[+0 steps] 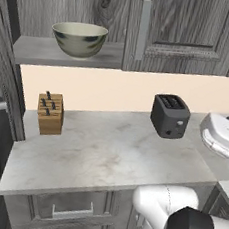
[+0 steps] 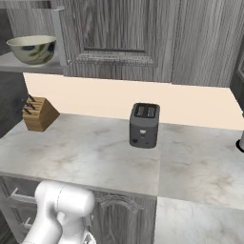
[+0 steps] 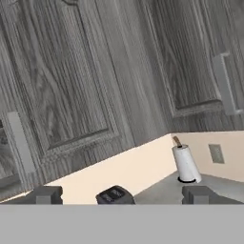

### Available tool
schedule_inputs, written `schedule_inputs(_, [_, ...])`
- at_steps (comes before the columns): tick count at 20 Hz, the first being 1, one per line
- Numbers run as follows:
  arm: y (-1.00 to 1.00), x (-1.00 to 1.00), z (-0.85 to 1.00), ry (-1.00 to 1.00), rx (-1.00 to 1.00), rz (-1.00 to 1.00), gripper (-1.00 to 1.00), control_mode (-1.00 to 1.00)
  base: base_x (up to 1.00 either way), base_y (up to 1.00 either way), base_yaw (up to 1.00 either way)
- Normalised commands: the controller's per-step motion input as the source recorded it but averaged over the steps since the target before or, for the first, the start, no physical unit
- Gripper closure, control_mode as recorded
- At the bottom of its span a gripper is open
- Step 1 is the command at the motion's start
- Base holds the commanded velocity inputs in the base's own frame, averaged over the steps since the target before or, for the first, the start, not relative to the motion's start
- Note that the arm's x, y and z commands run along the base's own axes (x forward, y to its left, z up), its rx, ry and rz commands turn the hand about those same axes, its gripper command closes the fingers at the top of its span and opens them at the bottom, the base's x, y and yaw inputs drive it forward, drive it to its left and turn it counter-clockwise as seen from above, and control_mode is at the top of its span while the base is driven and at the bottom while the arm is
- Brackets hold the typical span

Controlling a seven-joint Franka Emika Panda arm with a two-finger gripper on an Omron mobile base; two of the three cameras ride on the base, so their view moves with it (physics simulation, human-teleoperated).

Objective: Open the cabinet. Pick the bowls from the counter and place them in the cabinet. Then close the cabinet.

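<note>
The cabinet (image 1: 187,24) hangs above the counter (image 1: 106,156). Its left half stands open and its right door is shut, with a long bar handle (image 1: 142,29). One beige-olive bowl (image 1: 78,39) with a cream inside sits upright on the grey shelf (image 1: 38,52); it also shows at the far left of the right base view as the bowl (image 2: 32,49). My gripper (image 3: 123,195) is open with nothing between its fingertips (image 3: 45,194). It is raised and looks at the shut cabinet door (image 3: 62,86) and the wall below it.
A dark toaster (image 1: 170,115) stands at the back of the counter, and a wooden knife block (image 1: 50,113) at the back left. A paper towel roll (image 3: 186,164) stands further right near a wall outlet (image 3: 216,153). Drawer fronts (image 1: 70,212) lie below the counter edge.
</note>
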Motion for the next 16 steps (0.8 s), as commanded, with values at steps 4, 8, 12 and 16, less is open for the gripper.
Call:
schedule_inputs(4, [0.51,-0.48,0.34,-0.08,-0.14,0.17,-1.0,-1.0,0.0,0.0,0.0])
schedule_inputs(8, [0.79,-0.36,0.14,-0.05,-0.16,0.11,-1.0,-1.0,0.0,0.0,0.0])
schedule_inputs(12, [0.88,-0.28,0.01,-0.13,-0.08,0.01,-1.0,-1.0,0.0,0.0,0.0])
schedule_inputs(16, [1.0,-0.19,0.0,-0.12,-0.06,0.0,-1.0,-1.0,0.0,0.0,0.0])
